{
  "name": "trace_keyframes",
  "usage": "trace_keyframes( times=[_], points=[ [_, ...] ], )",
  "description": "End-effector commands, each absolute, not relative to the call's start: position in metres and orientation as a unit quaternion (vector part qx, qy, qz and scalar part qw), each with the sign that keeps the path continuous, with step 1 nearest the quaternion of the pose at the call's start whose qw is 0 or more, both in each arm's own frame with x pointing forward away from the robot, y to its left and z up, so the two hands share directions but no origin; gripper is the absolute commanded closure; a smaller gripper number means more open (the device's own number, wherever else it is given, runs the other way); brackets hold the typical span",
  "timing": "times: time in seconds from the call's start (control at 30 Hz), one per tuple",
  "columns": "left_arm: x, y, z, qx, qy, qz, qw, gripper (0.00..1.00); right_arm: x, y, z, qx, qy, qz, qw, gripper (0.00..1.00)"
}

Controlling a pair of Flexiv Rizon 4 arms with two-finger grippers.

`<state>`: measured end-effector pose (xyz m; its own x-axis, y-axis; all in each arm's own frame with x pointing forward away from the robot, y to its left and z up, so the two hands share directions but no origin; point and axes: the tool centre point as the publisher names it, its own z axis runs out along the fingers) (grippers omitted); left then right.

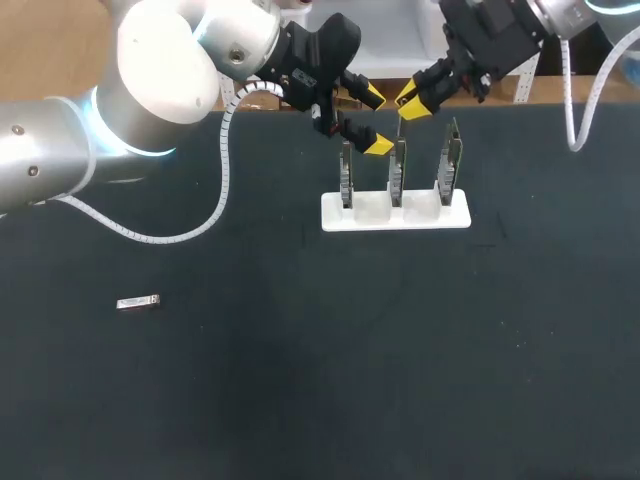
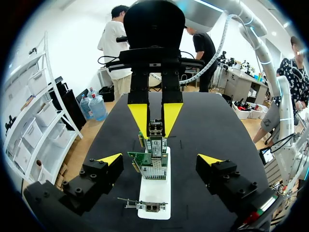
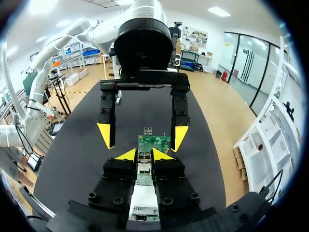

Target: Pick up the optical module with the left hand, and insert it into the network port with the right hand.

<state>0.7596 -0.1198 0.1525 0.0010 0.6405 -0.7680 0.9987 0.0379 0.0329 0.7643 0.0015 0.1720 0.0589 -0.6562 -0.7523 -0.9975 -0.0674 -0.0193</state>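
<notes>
On the dark worktop (image 1: 320,380), toward its far edge, stands a white holder (image 1: 372,210) carrying three circuit cards upright in a row: a left card (image 1: 347,175), a middle card (image 1: 397,175) and a right card (image 1: 450,165). Well apart from the holder, off to its left and nearer the front edge, an optical module (image 1: 138,302) lies flat on the worktop, with neither arm touching it. Above the holder's left half hangs the left pincer (image 1: 375,121), entering from the left; its yellow-tipped fingers (image 2: 110,159) are spread wide, and its wrist view shows one to each side of the holder, up off the base. Directly over the middle of the holder sits the right pincer (image 1: 409,101), entering from the right and pointing down at the middle card. Its two yellow tips are drawn close together and pinch a slim metal piece (image 2: 156,137) from two sides. That piece stands upright at the top edge of the middle card and runs down onto the green board. Whether it is fully seated in a port there cannot be told. The two pincers face each other across the holder, close together but not in contact.
</notes>
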Motion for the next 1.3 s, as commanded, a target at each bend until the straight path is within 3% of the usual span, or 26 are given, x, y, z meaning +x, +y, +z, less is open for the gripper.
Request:
trace_keyframes(
  times=[0.03, 1.3],
  points=[
    [0.7613, -0.1209, 0.153, 0.634, 0.649, -0.283, 0.313, 0.0, 0.7665, 0.0021, 0.1714, -0.669, 0.619, 0.297, 0.286, 1.0],
    [0.7613, -0.1209, 0.153, 0.634, 0.649, -0.283, 0.313, 0.0, 0.7621, 0.0033, 0.1744, -0.676, 0.623, 0.278, 0.278, 1.0]
  ],
)
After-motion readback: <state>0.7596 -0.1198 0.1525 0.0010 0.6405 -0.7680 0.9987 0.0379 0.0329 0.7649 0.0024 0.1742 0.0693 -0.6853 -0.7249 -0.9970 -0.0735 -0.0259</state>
